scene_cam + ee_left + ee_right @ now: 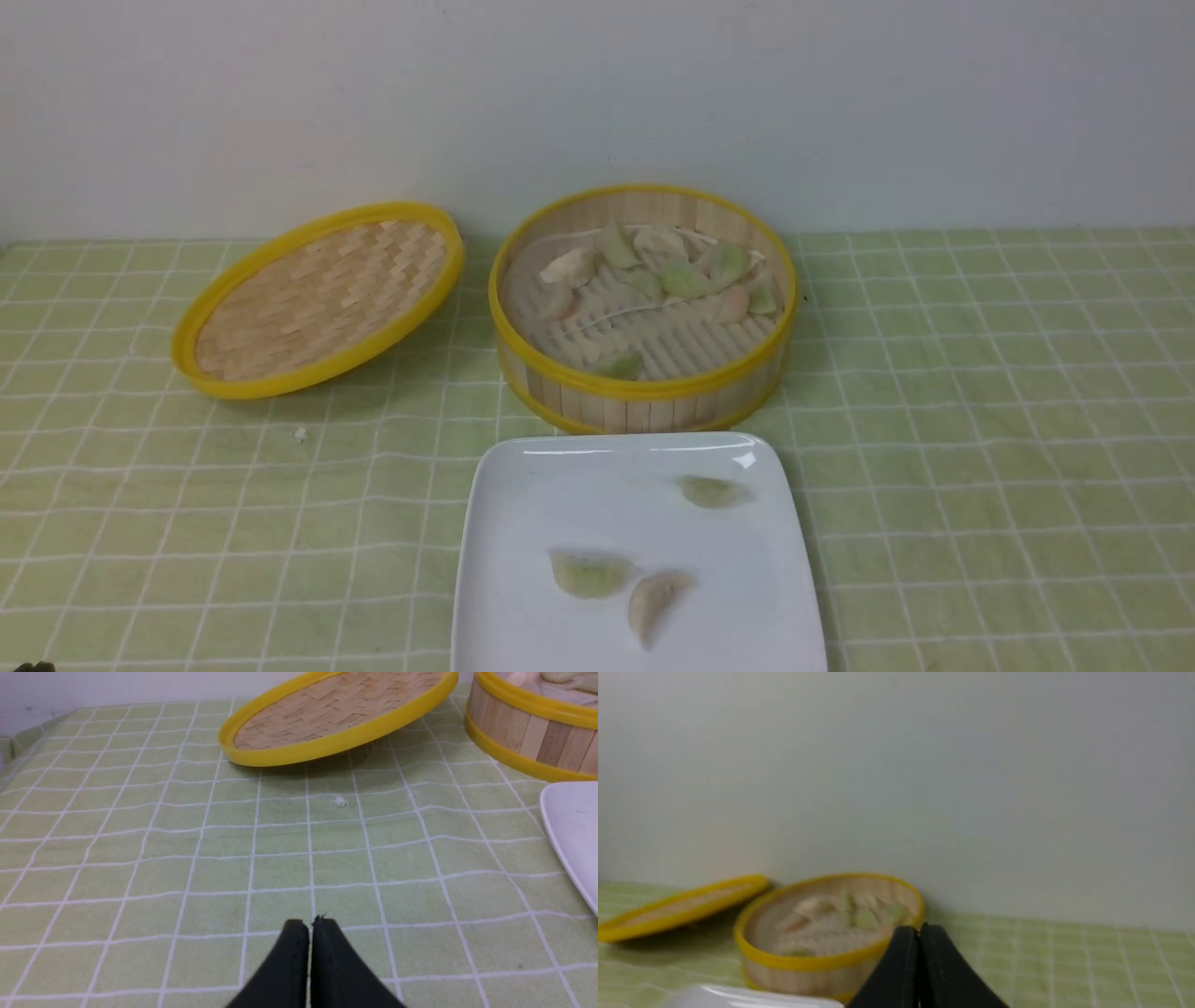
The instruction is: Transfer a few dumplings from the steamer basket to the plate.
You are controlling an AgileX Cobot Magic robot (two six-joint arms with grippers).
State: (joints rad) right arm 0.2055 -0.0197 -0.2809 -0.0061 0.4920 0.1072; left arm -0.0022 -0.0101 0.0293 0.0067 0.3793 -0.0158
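Observation:
The steamer basket [644, 397] stands at the table's middle back and holds several pale green and off-white dumplings [686, 280]. The white plate [523, 523] lies in front of it with three dumplings: a green one [711, 491], a green one [588, 573] and a beige one [653, 602]. Neither gripper shows in the front view. In the left wrist view my left gripper [310, 924] is shut and empty over the cloth, left of the plate [570, 830]. In the right wrist view my right gripper [919, 927] is shut and empty, apart from the basket [803, 963].
The shallow woven yellow-rimmed lid [322, 299] leans tilted to the left of the basket. A small white crumb [300, 434] lies on the green checked cloth [980, 448] in front of the lid. A pale wall stands close behind the basket.

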